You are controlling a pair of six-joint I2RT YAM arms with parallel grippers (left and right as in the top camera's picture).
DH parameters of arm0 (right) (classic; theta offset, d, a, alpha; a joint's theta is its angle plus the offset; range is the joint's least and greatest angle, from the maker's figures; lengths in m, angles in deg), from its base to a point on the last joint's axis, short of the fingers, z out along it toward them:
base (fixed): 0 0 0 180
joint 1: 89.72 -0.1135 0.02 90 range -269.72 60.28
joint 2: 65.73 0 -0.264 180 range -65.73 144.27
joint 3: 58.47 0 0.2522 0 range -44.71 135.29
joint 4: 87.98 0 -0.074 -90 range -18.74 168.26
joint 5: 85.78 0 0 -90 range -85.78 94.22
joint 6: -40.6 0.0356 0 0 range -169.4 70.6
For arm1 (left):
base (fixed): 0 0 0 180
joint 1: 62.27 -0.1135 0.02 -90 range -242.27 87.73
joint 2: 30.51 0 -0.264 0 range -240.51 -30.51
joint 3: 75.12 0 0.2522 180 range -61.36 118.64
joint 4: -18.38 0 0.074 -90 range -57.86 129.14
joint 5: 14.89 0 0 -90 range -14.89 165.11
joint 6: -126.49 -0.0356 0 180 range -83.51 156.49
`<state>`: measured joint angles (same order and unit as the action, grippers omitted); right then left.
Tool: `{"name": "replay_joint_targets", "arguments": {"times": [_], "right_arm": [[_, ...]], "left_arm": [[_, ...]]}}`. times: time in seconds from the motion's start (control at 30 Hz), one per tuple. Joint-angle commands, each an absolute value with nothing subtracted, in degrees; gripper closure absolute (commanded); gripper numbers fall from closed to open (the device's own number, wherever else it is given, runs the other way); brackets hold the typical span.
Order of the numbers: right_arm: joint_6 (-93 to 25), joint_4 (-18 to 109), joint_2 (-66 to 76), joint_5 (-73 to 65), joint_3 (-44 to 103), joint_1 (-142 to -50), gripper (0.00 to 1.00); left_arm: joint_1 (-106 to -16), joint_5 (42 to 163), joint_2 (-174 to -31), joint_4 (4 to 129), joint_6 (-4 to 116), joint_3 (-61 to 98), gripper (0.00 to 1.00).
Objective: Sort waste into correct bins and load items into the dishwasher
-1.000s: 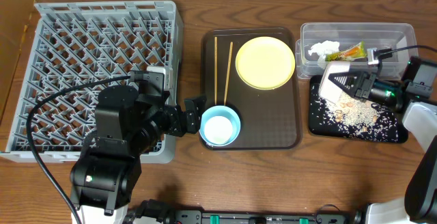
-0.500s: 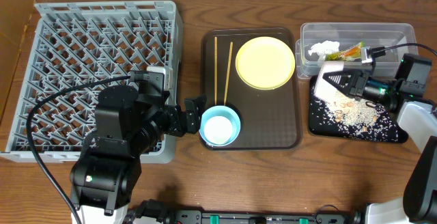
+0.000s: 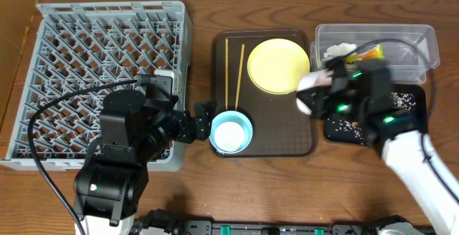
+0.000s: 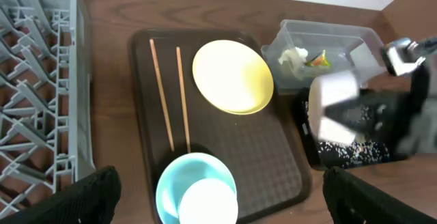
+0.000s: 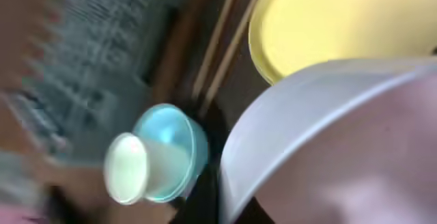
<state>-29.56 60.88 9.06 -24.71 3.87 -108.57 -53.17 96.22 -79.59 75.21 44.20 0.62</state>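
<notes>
My right gripper is shut on the small white bowl and holds it, blurred, over the right edge of the brown serving tray. The bowl fills the lower right of the right wrist view. My left gripper is open, its fingers either side of the light-blue bowl, which holds a round white thing. The yellow plate and the chopsticks lie on the serving tray. The tissue and snack wrapper lie in the clear tub. Rice scraps lie in the black tray, partly hidden by my right arm.
The grey dish rack fills the left of the table, right beside my left arm. A black cable runs across its front. The table's front edge is close below both arms.
My right arm has swung left from over the black tray, carrying the white bowl, to the right edge of the serving tray. My left arm has not moved.
</notes>
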Motion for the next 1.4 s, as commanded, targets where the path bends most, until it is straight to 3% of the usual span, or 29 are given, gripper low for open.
{"name": "replay_joint_targets", "arguments": {"times": [0.0, 0.13, 0.3, 0.33, 0.4, 0.47, 0.53, 1.1, 1.23, 1.37], "right_arm": [[-35.3, 58.5, 10.7, -1.6, 4.0, -120.7, 0.99], [-35.3, 58.7, 16.7, 0.1, 4.0, -126.7, 0.99], [-38.0, 55.6, 24.1, -2.2, 8.8, -127.1, 0.99], [-38.8, 54.1, 24.2, -2.2, 10.1, -127.2, 0.93], [-41.6, 48.8, 24.3, -2.1, 14.8, -127.2, 0.59], [-43.6, 43.5, 24.3, -2.0, 19.5, -127.2, 0.47], [-44.1, 37.8, 24.3, -2.1, 25.7, -127.2, 0.41], [-43.2, 39.0, 30.1, -16.4, 28.4, -129.2, 0.57], [-43.2, 39.1, 33.2, -17.1, 28.4, -131.1, 0.57], [-43.2, 40.6, 35.8, -17.0, 28.4, -132.7, 0.46]], "left_arm": [[-53.3, 97.1, -79.5, 75.2, 44.3, 1.8, 0.05], [-53.3, 97.1, -79.5, 75.2, 44.3, 1.8, 0.05], [-53.3, 97.1, -79.5, 75.2, 44.3, 1.8, 0.05], [-53.3, 97.1, -79.5, 75.2, 44.3, 1.8, 0.05], [-53.3, 97.1, -79.5, 75.2, 44.3, 1.8, 0.04], [-53.3, 97.1, -79.5, 75.2, 44.3, 1.8, 0.05], [-53.3, 97.1, -79.5, 75.2, 44.3, 1.8, 0.05], [-53.2, 97.2, -79.5, 75.1, 44.5, 1.8, 0.05], [-53.2, 97.1, -79.5, 77.4, 44.5, 1.8, 0.05], [-53.2, 97.0, -79.6, 76.7, 45.0, 1.8, 0.05]]}}
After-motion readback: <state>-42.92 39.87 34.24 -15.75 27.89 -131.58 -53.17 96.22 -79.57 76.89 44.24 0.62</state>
